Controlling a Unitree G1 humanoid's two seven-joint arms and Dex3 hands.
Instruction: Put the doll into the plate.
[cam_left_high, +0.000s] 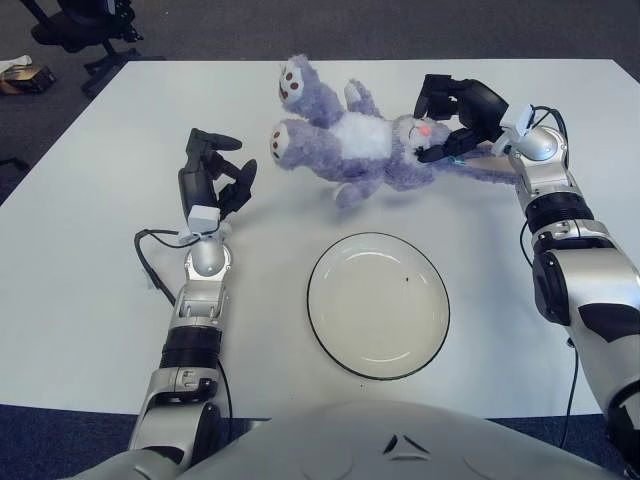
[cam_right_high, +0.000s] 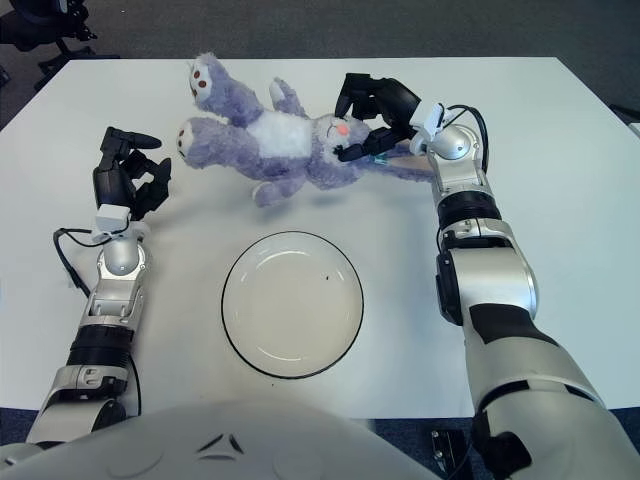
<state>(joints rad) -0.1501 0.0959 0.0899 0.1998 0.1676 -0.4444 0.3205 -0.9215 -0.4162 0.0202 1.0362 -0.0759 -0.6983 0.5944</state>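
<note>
1. The plate (cam_left_high: 377, 303) sits in the lower centre of the frame on the white table (cam_left_high: 80, 290), and it holds nothing; only a tiny dark speck shows on its white inside.
2. The doll (cam_left_high: 345, 141), a purple plush with a white belly, is in the upper centre, above the plate and well apart from it, feet towards the upper left and head towards the right.
3. The right hand (cam_left_high: 455, 115), upper right, has its dark fingers (cam_right_high: 368, 95) curled over the doll's head, gripping it.
4. The left hand (cam_left_high: 213, 175) shows at centre left, left of the doll and apart from it, fingers loosely spread, holding nothing.
5. The left eye view takes in a chair (cam_left_high: 80, 25) and a small box (cam_left_high: 25, 78) on the floor at upper left; the right eye view shows more of the right arm instead.
</note>
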